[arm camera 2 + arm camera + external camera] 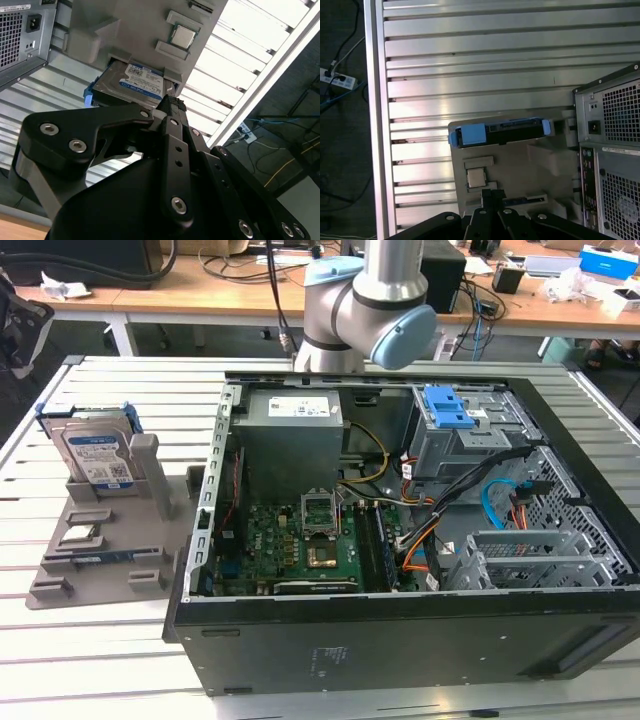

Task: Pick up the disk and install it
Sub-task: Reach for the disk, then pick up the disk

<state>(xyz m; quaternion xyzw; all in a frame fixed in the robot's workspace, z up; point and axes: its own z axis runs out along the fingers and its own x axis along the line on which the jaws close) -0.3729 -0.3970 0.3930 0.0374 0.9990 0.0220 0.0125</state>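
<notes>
The open computer case [400, 640] lies on its side on the slatted metal desk [120, 380], with its motherboard, cables and a grey drive cage with a blue latch [450, 410] exposed. In the exterior view, the arm [370, 300] rises just beyond the case's far wall.

The disk [98, 455] is outside the case, off to the exterior view's left of it. It stands on edge in a slot of a grey holder [150, 500] that sits on the desk just beside the case. Its white-and-blue label faces the exterior camera, and the blue bracket runs along its edges. A small square chip [80, 535] lies flat in another recess of the holder, on the side of the disk turned away from the case's far wall.

In both wrist views the black pincer [489, 192] points toward the holder beside the case, with the disk [500, 134] and the chip [476, 177] ahead of it. Its two fingers are drawn together at the tips and hold nothing. In the second wrist view the pincer [172, 102] sits near the disk [132, 82]; whether it touches it, I cannot tell. The disk is not yet installed in the case.
</notes>
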